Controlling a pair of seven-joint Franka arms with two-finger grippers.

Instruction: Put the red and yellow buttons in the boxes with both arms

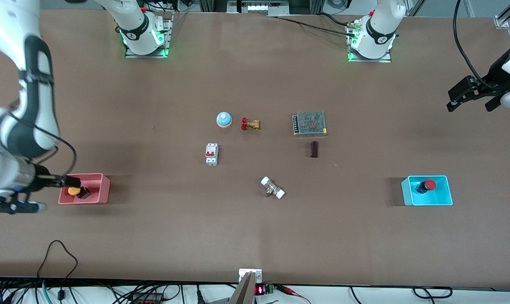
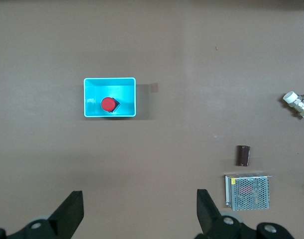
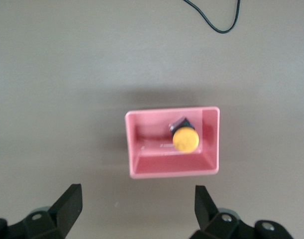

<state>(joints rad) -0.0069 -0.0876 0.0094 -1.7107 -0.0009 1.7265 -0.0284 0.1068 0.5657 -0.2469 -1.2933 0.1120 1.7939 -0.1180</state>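
From the front view, we take the power supply (image 1: 310,123), the perforated metal case mid-table, as our landmark. The cyan box (image 1: 447,197) sits nearer to the camera than it, toward the left arm's end of the table, and the red button (image 1: 427,185) lies inside it. The pink box (image 1: 104,190) sits well apart from the power supply toward the right arm's end, with the yellow button (image 1: 78,191) inside. Both buttons are already binned, so we judge the placing done. The left gripper (image 1: 472,98) hangs above the table edge at the left arm's end, fingers spread with nothing between them, apparently clear of its box after release. The right gripper (image 1: 14,205) is over the table just beside the pink box. Between the boxes lie distractors: a blue bell (image 1: 223,119), a brass valve (image 1: 250,124), a circuit breaker (image 1: 212,154), a dark block (image 1: 314,149) and a white-capped fitting (image 1: 272,188).

In the left wrist view we look down on the cyan box (image 2: 92,112) and its red button (image 2: 108,104); the left gripper (image 2: 140,213) is wide apart and empty.

In the right wrist view the pink box (image 3: 142,169) holds the yellow button (image 3: 184,139), tipped on its side, and the right gripper (image 3: 138,209) stands spread and empty above.
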